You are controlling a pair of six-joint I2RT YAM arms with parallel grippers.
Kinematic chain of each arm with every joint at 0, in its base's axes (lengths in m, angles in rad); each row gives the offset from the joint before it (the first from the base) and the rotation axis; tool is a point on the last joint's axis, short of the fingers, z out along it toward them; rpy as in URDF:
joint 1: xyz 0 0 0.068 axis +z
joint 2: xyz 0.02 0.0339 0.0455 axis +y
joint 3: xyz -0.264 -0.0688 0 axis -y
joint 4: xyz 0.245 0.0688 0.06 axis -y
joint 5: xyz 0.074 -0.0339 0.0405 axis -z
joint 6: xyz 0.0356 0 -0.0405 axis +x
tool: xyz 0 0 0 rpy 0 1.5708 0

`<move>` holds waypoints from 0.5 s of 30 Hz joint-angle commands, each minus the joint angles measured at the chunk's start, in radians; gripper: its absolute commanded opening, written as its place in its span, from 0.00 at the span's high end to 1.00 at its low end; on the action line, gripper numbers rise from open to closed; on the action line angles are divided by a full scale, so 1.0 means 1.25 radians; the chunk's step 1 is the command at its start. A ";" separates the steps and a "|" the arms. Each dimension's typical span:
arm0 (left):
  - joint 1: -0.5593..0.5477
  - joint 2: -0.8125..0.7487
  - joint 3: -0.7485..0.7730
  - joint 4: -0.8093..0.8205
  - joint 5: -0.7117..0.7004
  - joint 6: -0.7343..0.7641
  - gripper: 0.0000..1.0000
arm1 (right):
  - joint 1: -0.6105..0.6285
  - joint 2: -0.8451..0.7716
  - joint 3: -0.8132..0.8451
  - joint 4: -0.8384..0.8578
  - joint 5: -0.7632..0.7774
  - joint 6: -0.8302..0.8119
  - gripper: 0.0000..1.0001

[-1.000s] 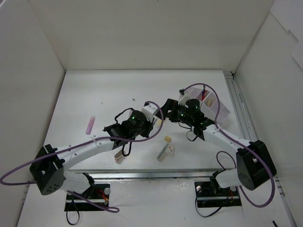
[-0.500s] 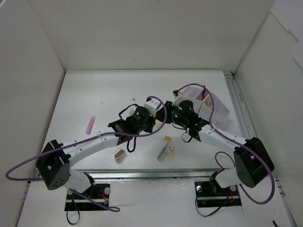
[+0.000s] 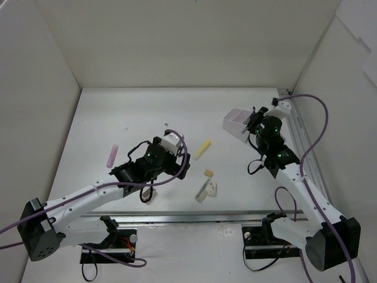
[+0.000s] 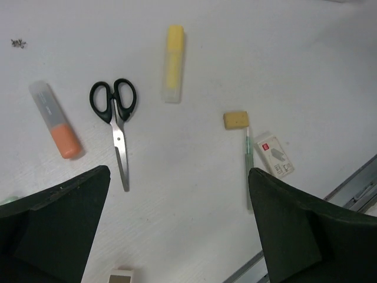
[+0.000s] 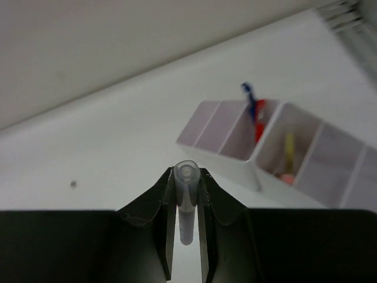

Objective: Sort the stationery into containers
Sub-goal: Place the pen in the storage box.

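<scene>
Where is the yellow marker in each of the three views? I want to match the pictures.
Top external: the yellow marker lies near the middle of the picture.
Left wrist: upper middle, right of the scissors.
Right wrist: not in it.
Shared landmark: the beige eraser, below and slightly right of the marker in both the top external and left wrist views.

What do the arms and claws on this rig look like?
The left arm and right arm have white links, black joint housings, green wrist lights and looping purple cables. The left claw and right claw have black, wedge-shaped fingers.
</scene>
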 commanded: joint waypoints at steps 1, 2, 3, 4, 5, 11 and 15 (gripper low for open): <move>0.004 -0.016 -0.027 0.014 -0.009 -0.002 0.00 | -0.069 -0.009 0.051 -0.014 0.219 -0.095 1.00; 0.004 -0.008 -0.032 0.014 -0.012 -0.007 0.00 | -0.103 0.008 0.060 -0.013 0.218 -0.098 1.00; 0.004 -0.002 -0.032 0.011 -0.014 -0.011 0.01 | -0.117 0.018 0.073 0.004 0.212 -0.107 1.00; 0.004 0.008 -0.031 0.011 -0.011 -0.011 0.00 | -0.131 0.031 0.077 0.016 0.203 -0.118 1.00; 0.011 0.017 -0.027 0.010 -0.012 -0.013 0.01 | -0.157 0.058 0.081 0.034 0.204 -0.129 1.00; 0.011 0.117 0.030 -0.016 0.005 -0.006 0.01 | -0.221 0.220 0.111 0.185 0.123 -0.158 1.00; 0.011 0.175 0.057 0.003 0.022 0.001 0.01 | -0.225 0.314 0.135 0.279 0.115 -0.173 0.99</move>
